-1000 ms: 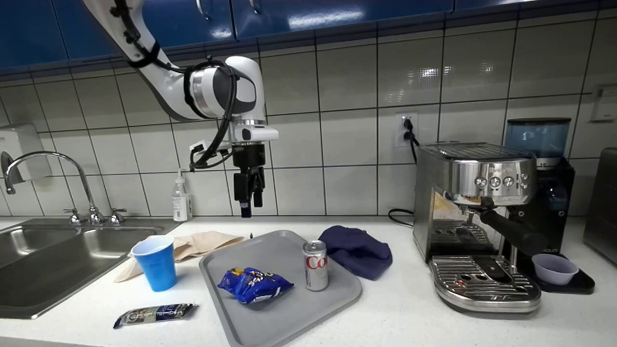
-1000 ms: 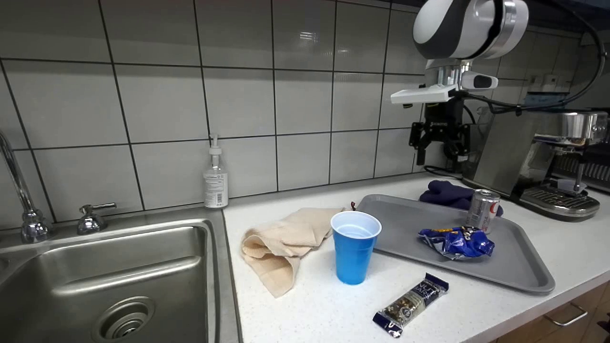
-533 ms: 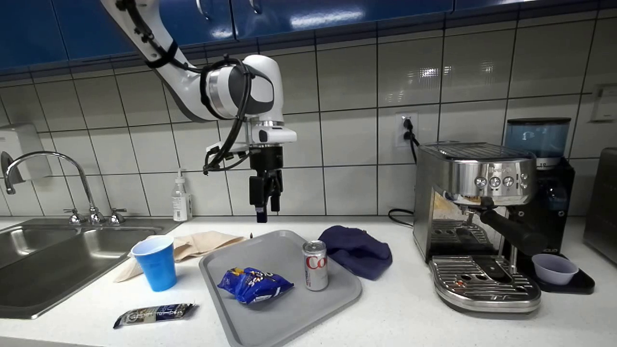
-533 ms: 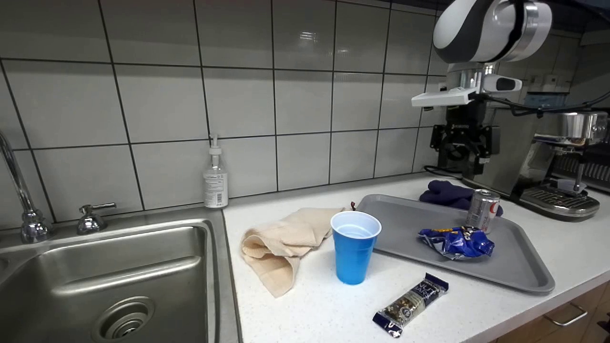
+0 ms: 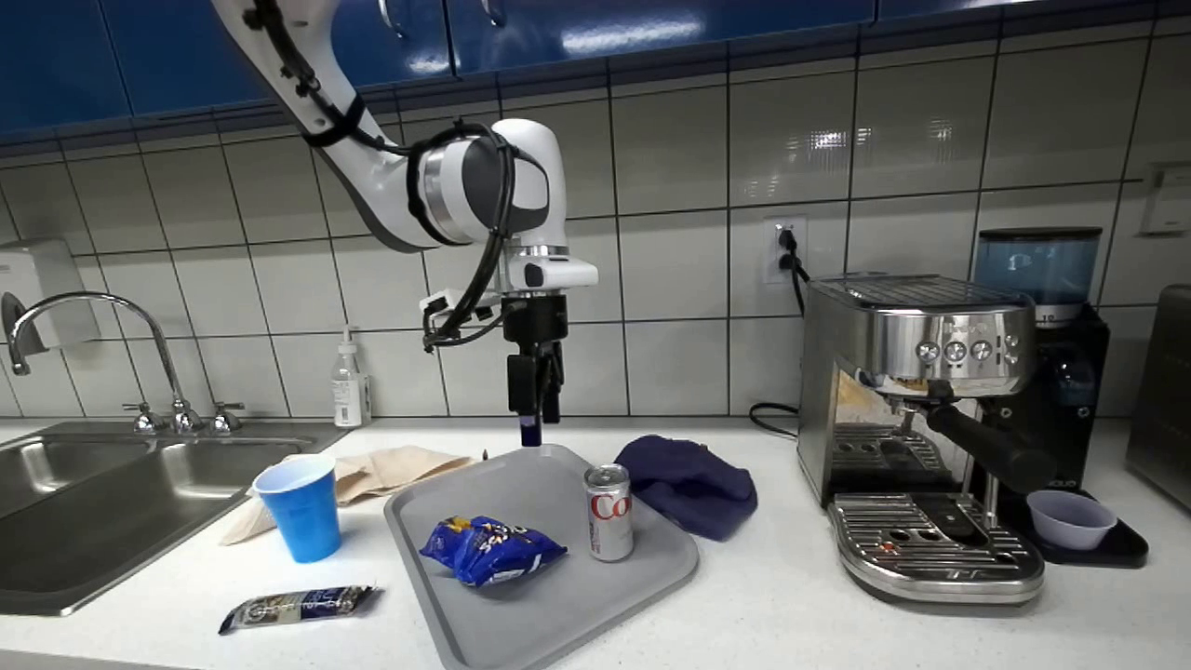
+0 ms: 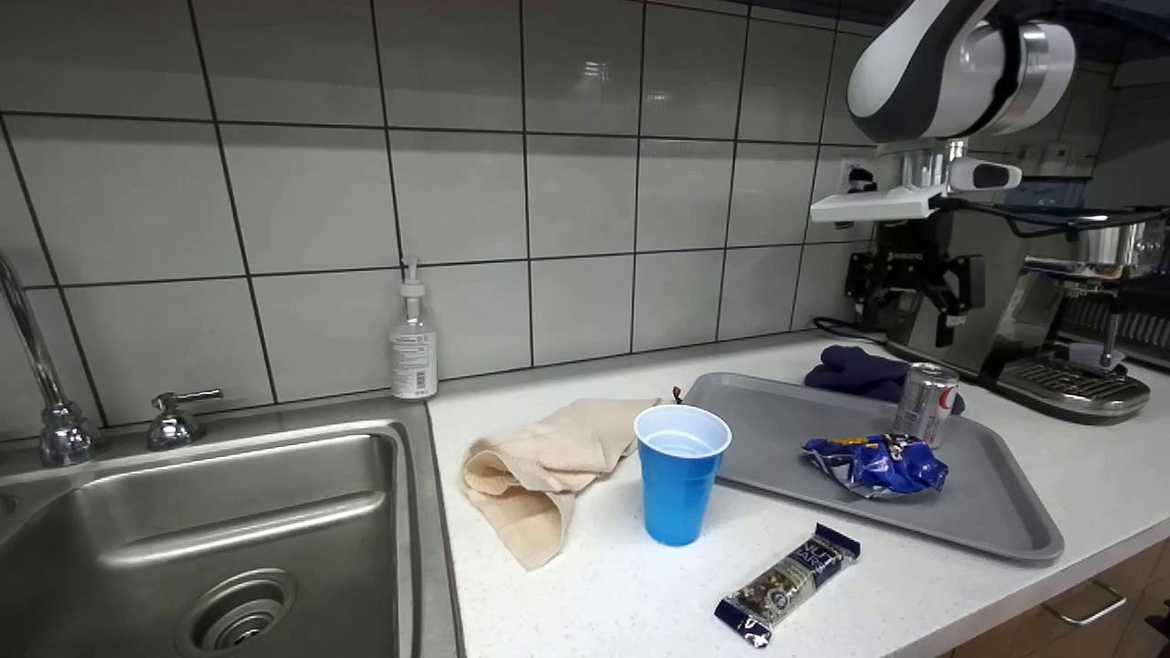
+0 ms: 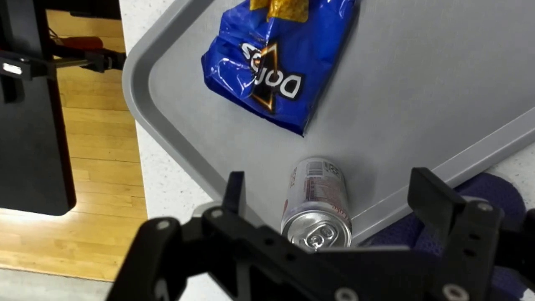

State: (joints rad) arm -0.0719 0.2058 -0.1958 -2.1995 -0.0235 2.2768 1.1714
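Observation:
My gripper hangs in the air above the back part of the grey tray, its fingers apart and nothing held. A silver Coke can stands upright on the tray, below the gripper and touching neither finger. In the wrist view the can shows between the two spread fingertips, its lower lid edge hidden by the gripper's linkage. Beside the can lies a blue Doritos bag, also on the tray. A dark purple cloth is bunched at the tray's edge near the can.
A blue cup and a wrapped nut bar are on the counter beside the tray. Also there: a tan cloth, a pump bottle, a sink. A coffee machine stands right of the purple cloth.
My gripper has moved to the right in both exterior views, then sunk a little and turned slightly. Its fingers stay apart. The can, bag, tray and other things have not moved.

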